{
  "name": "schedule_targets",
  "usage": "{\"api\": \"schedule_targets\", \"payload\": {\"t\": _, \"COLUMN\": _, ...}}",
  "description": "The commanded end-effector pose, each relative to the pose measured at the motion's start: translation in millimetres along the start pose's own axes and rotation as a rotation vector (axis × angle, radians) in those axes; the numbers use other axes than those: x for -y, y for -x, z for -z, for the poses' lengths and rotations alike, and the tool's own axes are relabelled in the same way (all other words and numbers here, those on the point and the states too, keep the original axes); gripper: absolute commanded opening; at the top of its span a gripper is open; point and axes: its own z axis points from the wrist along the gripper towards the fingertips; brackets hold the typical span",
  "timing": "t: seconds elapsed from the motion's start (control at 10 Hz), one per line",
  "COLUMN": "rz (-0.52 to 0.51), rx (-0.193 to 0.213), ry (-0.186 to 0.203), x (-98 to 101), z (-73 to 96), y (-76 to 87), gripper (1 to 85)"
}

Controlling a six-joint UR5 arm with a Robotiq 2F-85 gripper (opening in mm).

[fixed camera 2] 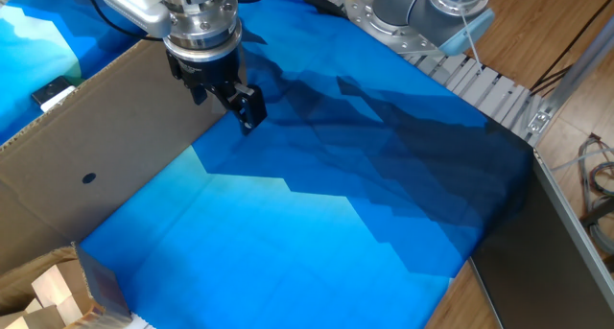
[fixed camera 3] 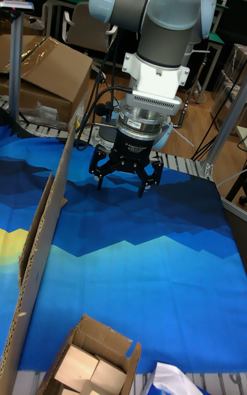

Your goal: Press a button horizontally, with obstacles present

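Gripper (fixed camera 2: 223, 101): fingers (fixed camera 3: 146, 181) are standing spread, pinching nothing; it is hanging over the blue cloth (fixed camera 2: 336, 223), on the right side of the cardboard panel (fixed camera 2: 125, 118), near its far end.
Button: you are not seeing its red face in either view; a small white box (fixed camera 2: 53, 94) is peeking over the panel's top edge at the far left, probably its housing.
Obstacle: the panel is standing on edge between tool and box; a dark hole (fixed camera 2: 88, 177) is showing nearer along it.
Handling: you are needing a level sideways push; be lining one fingertip on the button's axis, clearing the cardboard edge, advancing slowly; a brush is risking toppling the panel.
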Motion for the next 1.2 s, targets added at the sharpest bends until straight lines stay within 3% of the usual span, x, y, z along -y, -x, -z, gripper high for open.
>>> {"api": "schedule_targets", "payload": {"t": 0.0, "rz": -0.006, "rx": 0.119, "ry": -0.123, "x": 29.3, "z": 3.6, "y": 30.8, "gripper": 1.0}}
{"api": "schedule_targets", "payload": {"t": 0.7, "rz": -0.006, "rx": 0.121, "ry": -0.124, "x": 29.6, "z": 3.7, "y": 31.2, "gripper": 1.0}}
{"api": "schedule_targets", "payload": {"t": 1.1, "rz": -0.050, "rx": 0.101, "ry": -0.072, "x": 16.5, "z": 2.4, "y": 25.5, "gripper": 1.0}}
